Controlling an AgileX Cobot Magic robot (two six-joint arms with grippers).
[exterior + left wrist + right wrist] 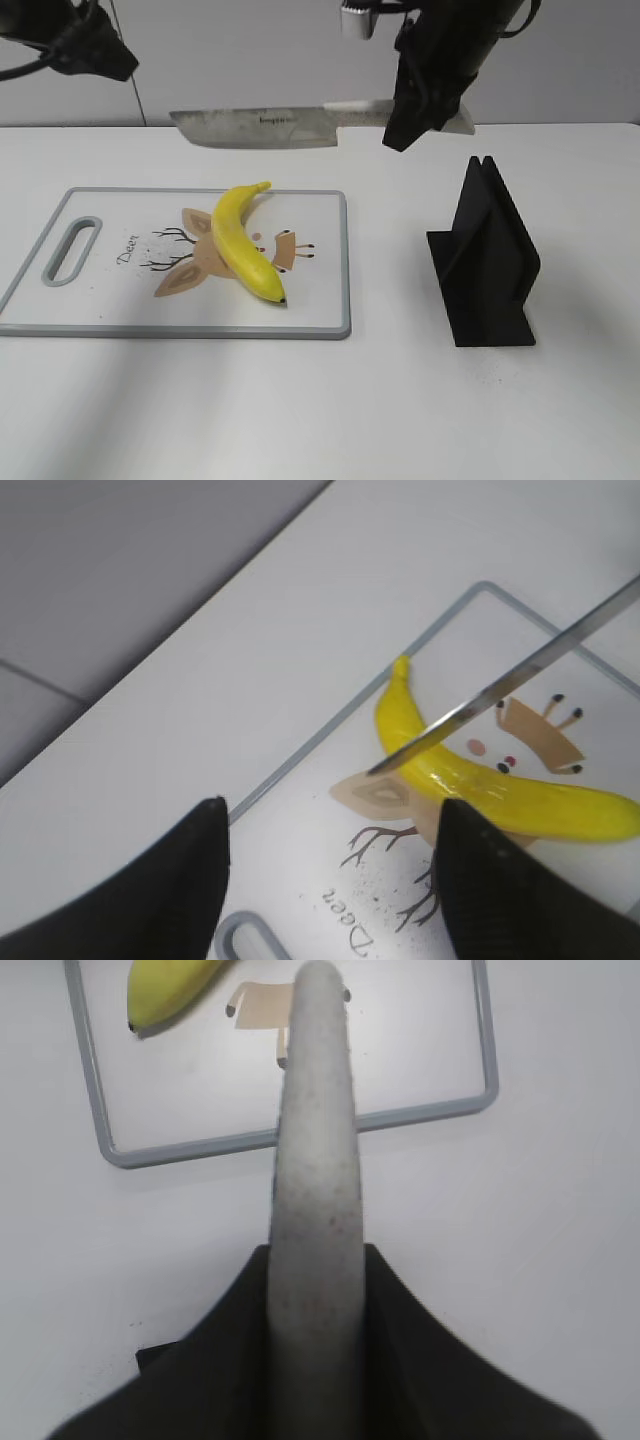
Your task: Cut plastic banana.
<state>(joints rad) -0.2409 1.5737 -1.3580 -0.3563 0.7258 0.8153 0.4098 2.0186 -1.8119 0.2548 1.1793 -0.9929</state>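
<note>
**Hidden, cropped or unclear**

The left gripper (325,880) shows only as two dark fingers cut by the bottom edge of its wrist view; in the exterior view only a dark part of that arm shows at the top left corner.

The right gripper (310,1345) has its fingertips hidden against the knife handle (318,1160), which covers part of the cutting board (290,1138).

The plastic banana (165,990) is cropped by that picture's top edge.

The knife blade (500,690) crosses the banana, masking a strip of it.

The board's small lettering is hard to read.
</note>
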